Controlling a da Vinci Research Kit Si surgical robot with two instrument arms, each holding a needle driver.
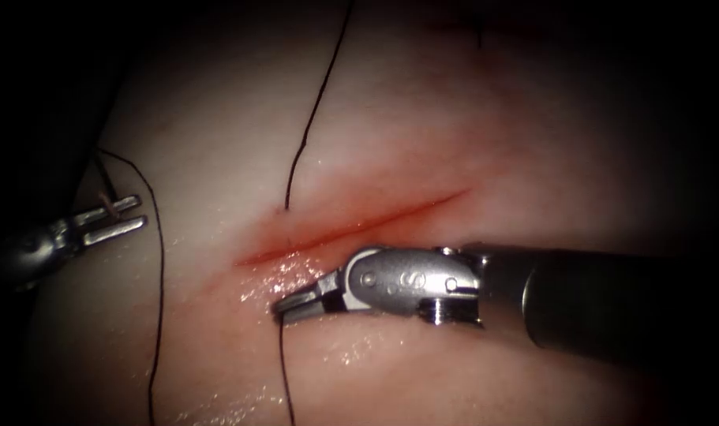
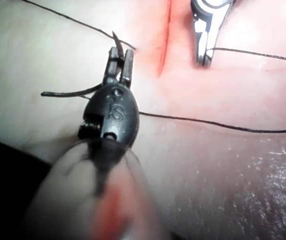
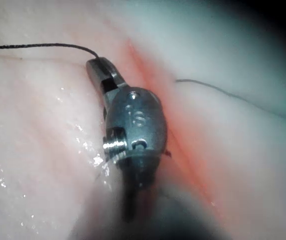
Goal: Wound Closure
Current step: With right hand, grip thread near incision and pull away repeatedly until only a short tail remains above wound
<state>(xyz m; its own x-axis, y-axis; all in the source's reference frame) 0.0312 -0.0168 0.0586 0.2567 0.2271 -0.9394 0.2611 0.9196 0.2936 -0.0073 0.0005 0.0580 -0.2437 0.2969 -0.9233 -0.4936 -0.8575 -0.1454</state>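
Note:
The cut [image 1: 351,229] runs slantwise across the pale tissue [image 1: 422,118], lined with red fluid. Far to its left, my left tool [image 1: 140,211] is shut on the curved needle [image 2: 65,93], which is out of the tissue. The grip is near one end, and a short point pokes past the jaws [image 2: 114,36]. My right tool [image 1: 284,308] lies just below the cut's left end, shut on the thread [image 1: 285,371]; that strand drops toward the lower edge. Another strand [image 1: 316,102] comes from the top and enters the tissue above the cut's left end.
A long strand [image 1: 160,300] loops from the left tool down across the tissue left of the cut. The right tool's shaft [image 1: 596,304] crosses the lower right. Wet glints sit on the tissue [image 1: 296,272] beside the right jaws. The right tool [image 2: 203,62] lies beside the cut [image 2: 165,45].

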